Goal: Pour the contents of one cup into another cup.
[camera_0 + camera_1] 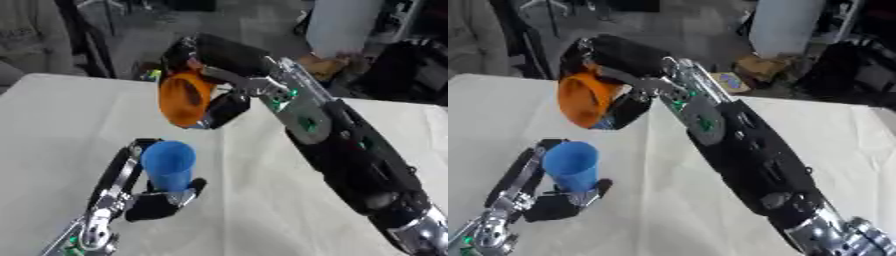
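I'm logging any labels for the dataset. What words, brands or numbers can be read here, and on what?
None can be read.
orange cup, in the right hand: no print visible.
blue cup, in the left hand: no print visible.

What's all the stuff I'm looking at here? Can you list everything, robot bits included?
orange cup: one, orange, held up in the air and tipped on its side, above the blue cup
blue cup: one, blue, upright, near the table's front left
table: one, covered in off-white cloth, fills most of the view
clutter beyond the table: dark floor, a pale upright object, dark shapes I cannot make out
right hand: one, black, curled round the orange cup
left hand: one, black and silver, curled round the blue cup
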Robot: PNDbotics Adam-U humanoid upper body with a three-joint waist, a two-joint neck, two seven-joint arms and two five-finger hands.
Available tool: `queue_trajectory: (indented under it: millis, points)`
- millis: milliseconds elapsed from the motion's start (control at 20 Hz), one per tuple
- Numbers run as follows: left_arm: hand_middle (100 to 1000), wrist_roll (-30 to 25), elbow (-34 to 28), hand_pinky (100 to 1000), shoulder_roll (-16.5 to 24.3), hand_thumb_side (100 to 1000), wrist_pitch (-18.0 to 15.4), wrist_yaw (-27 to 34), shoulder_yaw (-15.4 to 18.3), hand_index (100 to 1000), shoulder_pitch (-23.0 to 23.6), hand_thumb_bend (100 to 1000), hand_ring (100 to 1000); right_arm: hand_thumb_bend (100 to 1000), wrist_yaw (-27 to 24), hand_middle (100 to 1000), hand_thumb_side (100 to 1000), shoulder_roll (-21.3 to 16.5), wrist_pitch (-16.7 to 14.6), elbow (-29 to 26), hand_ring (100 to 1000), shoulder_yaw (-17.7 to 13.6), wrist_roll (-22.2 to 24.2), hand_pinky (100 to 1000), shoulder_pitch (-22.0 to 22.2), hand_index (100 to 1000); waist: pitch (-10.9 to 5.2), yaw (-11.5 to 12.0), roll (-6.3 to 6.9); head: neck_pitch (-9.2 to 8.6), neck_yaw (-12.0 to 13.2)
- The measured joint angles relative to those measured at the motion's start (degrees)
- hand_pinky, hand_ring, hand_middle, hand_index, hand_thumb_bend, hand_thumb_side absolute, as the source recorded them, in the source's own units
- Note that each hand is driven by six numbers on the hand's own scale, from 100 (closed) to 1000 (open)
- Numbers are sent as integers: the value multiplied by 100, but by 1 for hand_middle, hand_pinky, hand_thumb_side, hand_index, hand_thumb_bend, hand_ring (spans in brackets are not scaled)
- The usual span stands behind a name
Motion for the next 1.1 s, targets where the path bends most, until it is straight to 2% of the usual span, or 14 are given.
queue_trajectory:
  millis: [350, 1100]
  points:
    - [258, -143, -97, 478, 0, 100, 20, -91, -25, 467, -22, 252, 174, 296, 136, 196, 100, 5, -96, 85, 269, 0, -99, 585, 23, 362, 0, 2, 0, -1, 4]
    - [259, -81, -63, 479, 0, 100, 9, -36, -24, 467, -19, 249, 174, 303, 432, 192, 100, 5, -288, 39, 255, 46, -512, 607, 28, 359, 0, -3, 0, -1, 50]
